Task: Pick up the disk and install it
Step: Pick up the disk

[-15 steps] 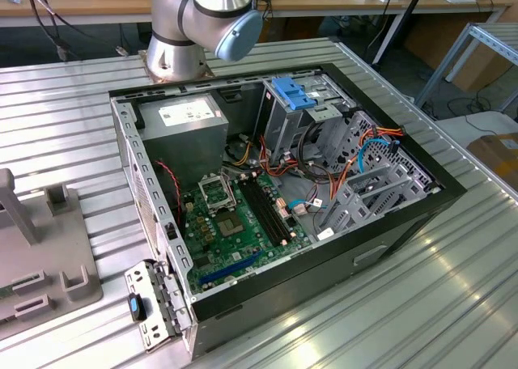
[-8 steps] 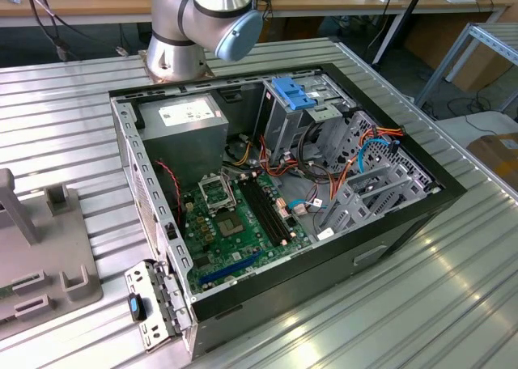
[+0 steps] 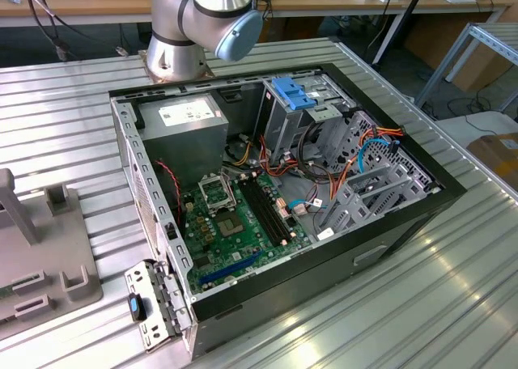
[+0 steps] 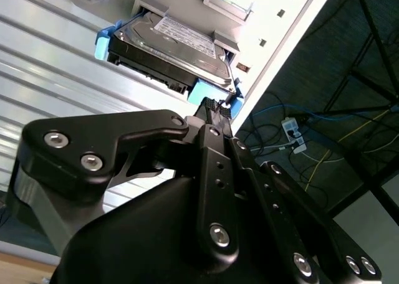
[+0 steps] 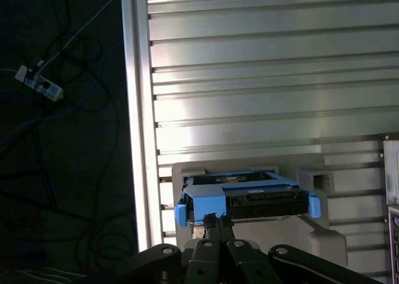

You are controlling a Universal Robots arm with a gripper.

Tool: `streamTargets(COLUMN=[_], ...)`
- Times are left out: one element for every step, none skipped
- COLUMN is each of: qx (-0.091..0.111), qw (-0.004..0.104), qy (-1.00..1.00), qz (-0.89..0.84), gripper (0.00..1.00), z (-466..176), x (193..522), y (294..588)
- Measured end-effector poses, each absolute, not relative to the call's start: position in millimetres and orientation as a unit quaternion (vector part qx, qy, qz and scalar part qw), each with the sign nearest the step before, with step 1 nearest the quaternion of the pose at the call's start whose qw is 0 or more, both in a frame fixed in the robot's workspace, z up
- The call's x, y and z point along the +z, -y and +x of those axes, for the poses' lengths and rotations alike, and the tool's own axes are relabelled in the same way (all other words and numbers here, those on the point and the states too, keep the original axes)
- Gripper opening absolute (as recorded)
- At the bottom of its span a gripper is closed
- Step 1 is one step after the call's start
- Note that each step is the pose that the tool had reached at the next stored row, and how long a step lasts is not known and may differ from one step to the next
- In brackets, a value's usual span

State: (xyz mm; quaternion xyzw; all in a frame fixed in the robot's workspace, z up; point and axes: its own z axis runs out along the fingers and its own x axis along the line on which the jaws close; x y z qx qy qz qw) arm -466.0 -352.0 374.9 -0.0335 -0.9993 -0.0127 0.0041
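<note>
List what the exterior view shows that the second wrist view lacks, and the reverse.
Exterior view: the open computer case, its motherboard and power supply, and the arm's base. Second wrist view: the disk in its blue bracket, the gripper near that bracket, and a power strip on the floor. Shared: the ribbed metal table.

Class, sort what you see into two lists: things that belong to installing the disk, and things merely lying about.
Belongs to the job: disk in its blue bracket; claw close by it; open computer case; grey fixture at the exterior view's left.
Just lying about: power strip on the floor.
</note>
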Motion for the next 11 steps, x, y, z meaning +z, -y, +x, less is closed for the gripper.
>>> streamTargets(qx=[-0.013, -0.013, -0.012, -0.012, -0.012, -0.012, -0.012, -0.012, -0.012, -0.012, -0.012], qw=[0.004, 0.004, 0.005, 0.005, 0.005, 0.005, 0.006, 0.006, 0.006, 0.006, 0.006], qy=[1.000, 1.000, 1.000, 0.999, 0.998, 0.998, 0.997, 0.995, 0.994, 0.993, 0.990], qz=[-0.022, -0.002, 0.022, 0.042, 0.056, 0.065, 0.076, 0.094, 0.107, 0.115, 0.142], gripper=[0.11, 0.11, 0.11, 0.11, 0.11, 0.11, 0.11, 0.11, 0.11, 0.11, 0.11], z=[-466.0, -466.0, -466.0, -466.0, -466.0, -466.0, -466.0, -466.0, -466.0, -466.0, -466.0], x=[374.8, 374.8, 374.8, 374.8, 374.8, 374.7, 374.7, 374.7, 374.7, 374.7, 374.7], y=[352.0, 352.0, 352.0, 352.0, 352.0, 352.0, 352.0, 352.0, 352.1, 352.0, 352.1])
